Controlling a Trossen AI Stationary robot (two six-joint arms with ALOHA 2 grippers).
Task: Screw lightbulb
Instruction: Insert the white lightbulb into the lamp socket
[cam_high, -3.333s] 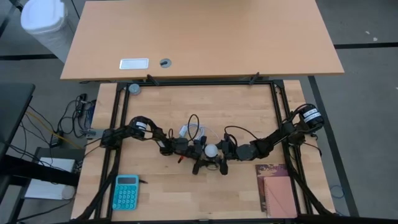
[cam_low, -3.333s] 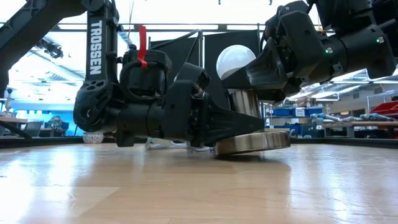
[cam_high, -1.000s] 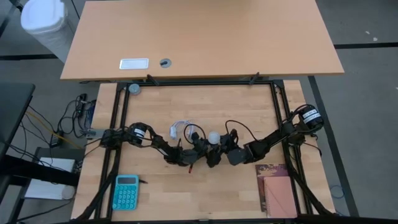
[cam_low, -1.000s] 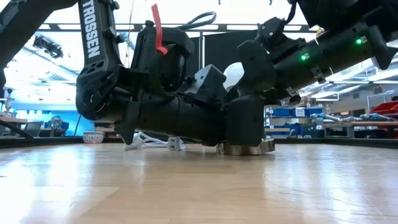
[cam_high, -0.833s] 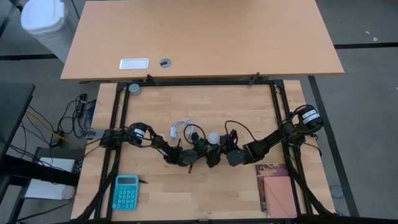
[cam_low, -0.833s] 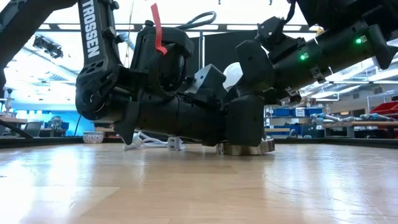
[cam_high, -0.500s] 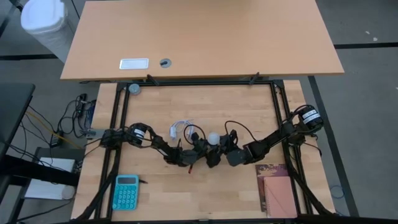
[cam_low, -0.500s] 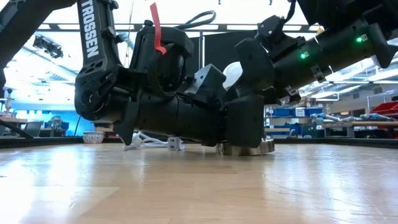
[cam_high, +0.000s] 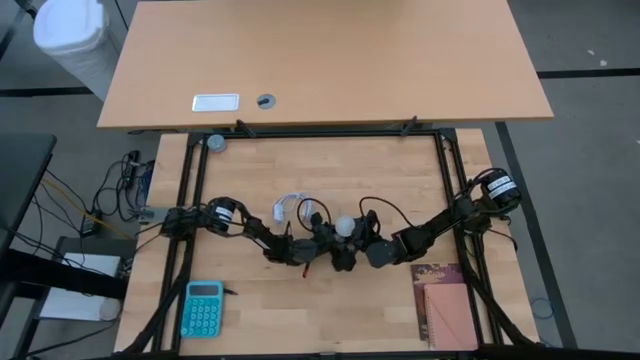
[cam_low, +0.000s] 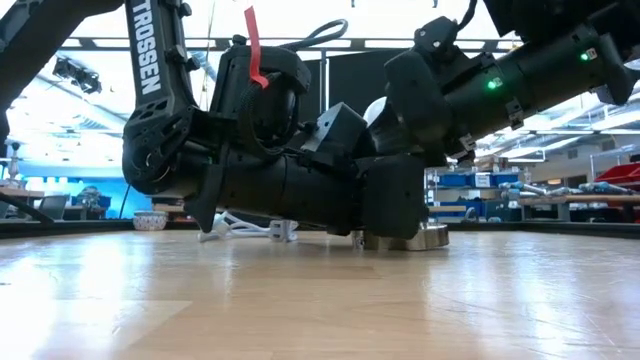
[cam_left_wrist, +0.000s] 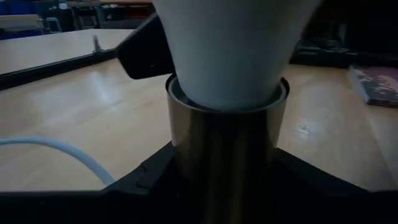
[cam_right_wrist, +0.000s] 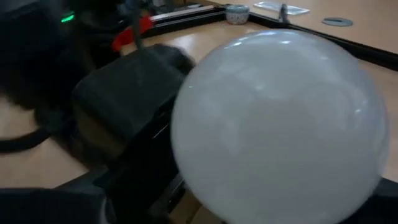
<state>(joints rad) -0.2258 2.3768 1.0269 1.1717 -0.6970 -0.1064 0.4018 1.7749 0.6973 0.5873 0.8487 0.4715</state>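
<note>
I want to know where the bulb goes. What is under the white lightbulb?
Under the lightbulb is a shiny metal holder; the bulb's narrow end goes down into it. The screw part is hidden inside. The left pincer grips the holder.

Table centre: lightbulb (cam_high: 344, 226) seated upright in socket (cam_left_wrist: 227, 155). Left gripper (cam_high: 322, 243) to its left, right gripper (cam_high: 358, 243) to its right. Near left: calculator (cam_high: 203, 309). Near right: notebook (cam_high: 447, 308).

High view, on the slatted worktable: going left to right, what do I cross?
Teal calculator → coiled white cable → lightbulb → notebooks.
</note>
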